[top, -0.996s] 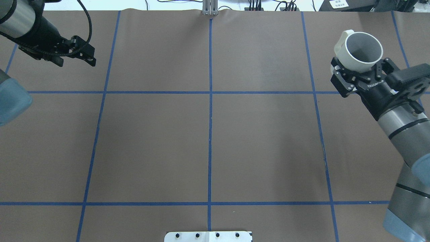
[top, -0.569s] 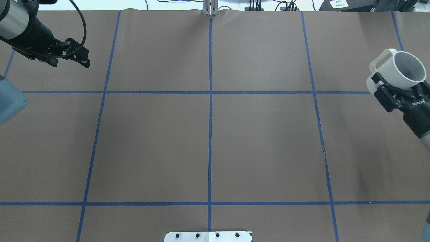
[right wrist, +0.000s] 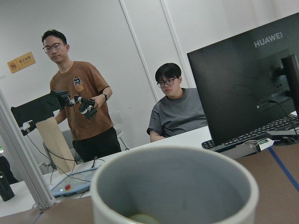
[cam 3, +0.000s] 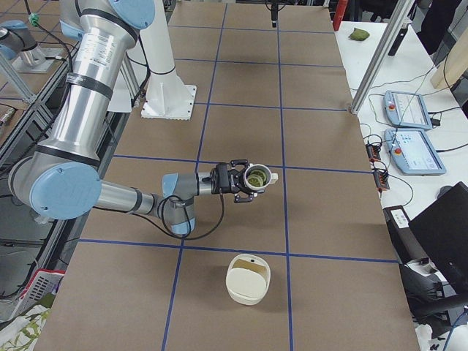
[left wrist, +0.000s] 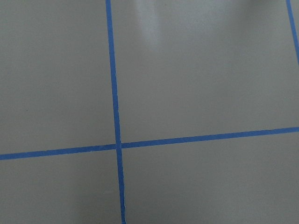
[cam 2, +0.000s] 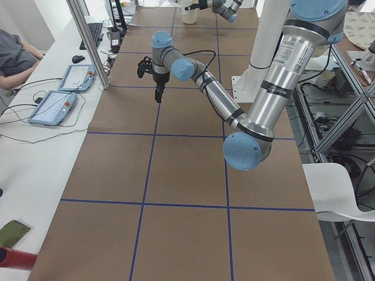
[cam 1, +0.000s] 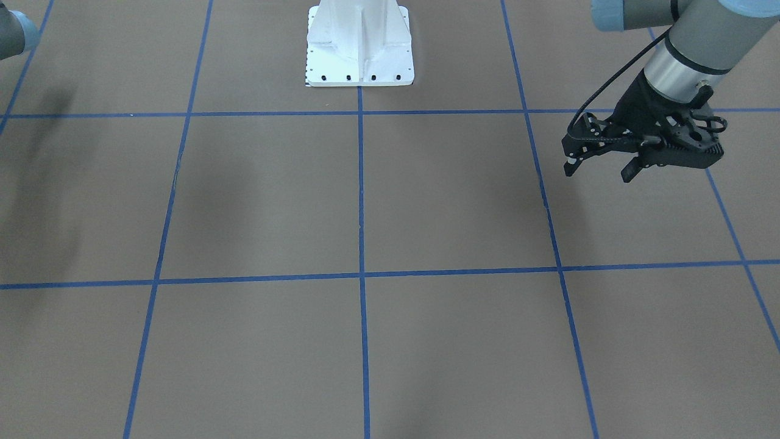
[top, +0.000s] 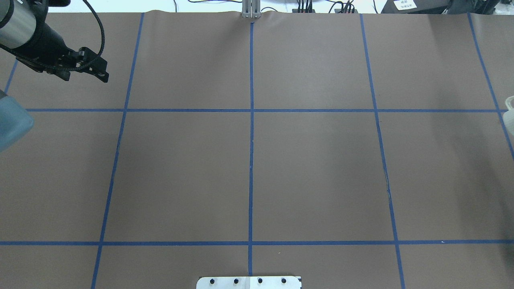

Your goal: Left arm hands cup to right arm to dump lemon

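The left arm's black gripper (cam 1: 600, 170) hangs open and empty above the brown table, near the robot's left side; it also shows in the overhead view (top: 86, 76). The white cup (cam 3: 257, 177) is at the tip of the right arm's gripper (cam 3: 235, 180), off the table's right end area, with the yellow-green lemon (cam 3: 255, 178) inside it. From that side view I cannot tell whether the right gripper is shut. In the overhead view only a sliver of the cup (top: 510, 116) shows at the right edge. The right wrist view shows the cup's rim (right wrist: 177, 158) close up and a bit of the lemon (right wrist: 140, 218).
A cream round container (cam 3: 248, 278) stands on the table near the cup, on the camera's side. The white robot base plate (cam 1: 359, 42) is at the table's robot side. Two people (right wrist: 79, 102) stand and sit beyond a side desk with tablets (cam 3: 409, 110).
The right arm has carried the cup to the right, almost out of the overhead view. The left gripper has drawn back slightly to the left and stays open.
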Action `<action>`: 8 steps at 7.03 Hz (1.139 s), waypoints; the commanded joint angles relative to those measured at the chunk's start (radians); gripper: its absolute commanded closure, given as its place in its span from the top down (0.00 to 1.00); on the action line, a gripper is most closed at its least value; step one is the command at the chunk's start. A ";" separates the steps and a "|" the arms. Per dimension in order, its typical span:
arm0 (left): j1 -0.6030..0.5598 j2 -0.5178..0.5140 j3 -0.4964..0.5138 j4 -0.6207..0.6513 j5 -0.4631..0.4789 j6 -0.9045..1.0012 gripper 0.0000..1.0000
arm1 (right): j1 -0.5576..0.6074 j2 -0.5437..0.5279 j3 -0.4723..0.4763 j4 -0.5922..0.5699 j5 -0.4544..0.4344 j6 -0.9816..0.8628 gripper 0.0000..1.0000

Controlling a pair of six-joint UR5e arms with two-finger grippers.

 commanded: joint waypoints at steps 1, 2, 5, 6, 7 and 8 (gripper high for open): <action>0.002 -0.005 0.000 0.000 0.000 0.000 1.00 | 0.305 0.025 -0.130 0.047 0.350 0.296 0.00; 0.002 -0.006 -0.001 0.000 0.000 0.000 1.00 | 0.399 0.053 -0.177 0.050 0.442 0.418 0.00; 0.004 -0.011 -0.001 0.000 0.000 0.000 1.00 | 0.414 0.070 -0.248 0.188 0.447 0.739 0.00; 0.004 -0.014 -0.001 0.000 0.000 0.000 1.00 | 0.431 0.087 -0.271 0.221 0.447 0.848 0.00; 0.004 -0.014 -0.001 0.000 0.000 0.000 1.00 | 0.449 0.096 -0.271 0.221 0.447 0.951 0.00; 0.004 -0.014 -0.001 0.000 0.002 0.000 1.00 | 0.463 0.098 -0.275 0.229 0.450 1.045 0.00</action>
